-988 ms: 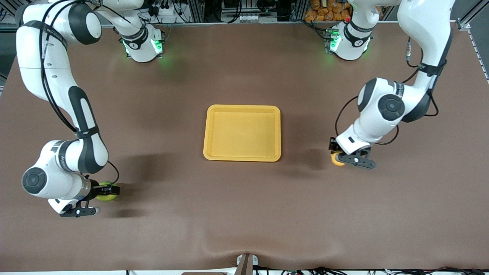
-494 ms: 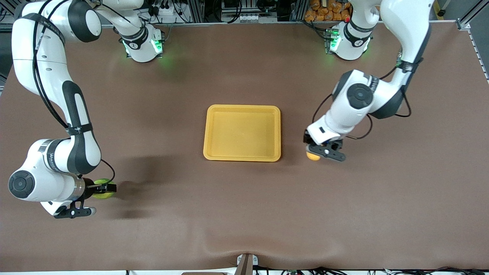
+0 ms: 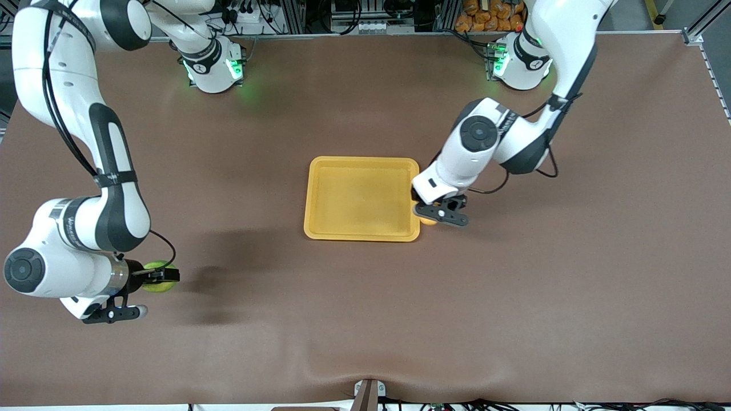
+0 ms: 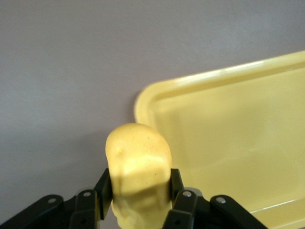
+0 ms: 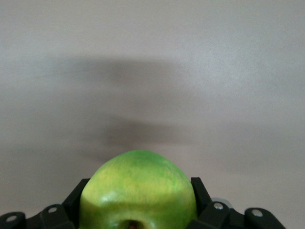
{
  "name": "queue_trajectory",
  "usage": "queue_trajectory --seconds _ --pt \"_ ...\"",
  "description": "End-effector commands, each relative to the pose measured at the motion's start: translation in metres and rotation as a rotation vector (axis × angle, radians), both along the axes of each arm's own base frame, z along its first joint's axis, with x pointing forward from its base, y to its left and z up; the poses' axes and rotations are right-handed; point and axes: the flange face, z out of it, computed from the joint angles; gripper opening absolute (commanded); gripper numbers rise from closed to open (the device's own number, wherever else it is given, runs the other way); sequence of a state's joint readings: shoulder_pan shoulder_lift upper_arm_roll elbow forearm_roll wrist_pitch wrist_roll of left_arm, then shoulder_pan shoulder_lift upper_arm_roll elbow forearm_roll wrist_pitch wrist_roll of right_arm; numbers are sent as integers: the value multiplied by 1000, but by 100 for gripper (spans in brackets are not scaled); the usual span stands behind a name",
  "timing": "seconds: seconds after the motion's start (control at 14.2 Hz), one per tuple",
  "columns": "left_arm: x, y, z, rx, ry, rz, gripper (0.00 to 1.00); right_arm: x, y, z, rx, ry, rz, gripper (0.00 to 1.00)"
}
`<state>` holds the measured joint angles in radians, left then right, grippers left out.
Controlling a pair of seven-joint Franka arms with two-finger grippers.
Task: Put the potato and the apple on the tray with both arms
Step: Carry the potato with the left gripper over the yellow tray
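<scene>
Front view first: my left gripper has swung in from the left arm's end of the table and now hangs right at the tray's corner, at about 4 o'clock from the tray's centre. A second ago it was well clear of the rim, so this arm is nearly over the drop zone. The potato is pinched in its fingers, only a yellow sliver of it showing under the wrist. The tray holds nothing yet.

My right gripper has barely shifted sideways; it has lifted clearly and hangs over the bare mat at about 8 o'clock from the tray, well apart from it. The apple is clamped in its fingers. I judge the right arm has the long trip to make, while the left needs only a short push inward.

Left wrist view: the fingers are closed on both flanks of the potato, which points at the tray's rounded corner. The potato sits over the mat just beside the rim, not yet above the tray floor. The tray interior is bare here too.

Right wrist view: the fingers grip the apple on either side, stem dimple facing the camera. Below it is only mat and shadow, no tray in sight.
</scene>
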<state>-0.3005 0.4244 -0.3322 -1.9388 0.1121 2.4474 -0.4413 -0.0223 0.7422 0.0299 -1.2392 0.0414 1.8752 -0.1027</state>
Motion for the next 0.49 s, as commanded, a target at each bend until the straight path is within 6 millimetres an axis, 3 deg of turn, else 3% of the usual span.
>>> queue_trajectory --seconds 0.0,0.42 --pt "-2 -19 -3 8 10 52 18 -23 15 44 16 -2 -5 0" --pt "-22 -55 -29 15 54 104 19 -45 30 91 14 10 -17 0"
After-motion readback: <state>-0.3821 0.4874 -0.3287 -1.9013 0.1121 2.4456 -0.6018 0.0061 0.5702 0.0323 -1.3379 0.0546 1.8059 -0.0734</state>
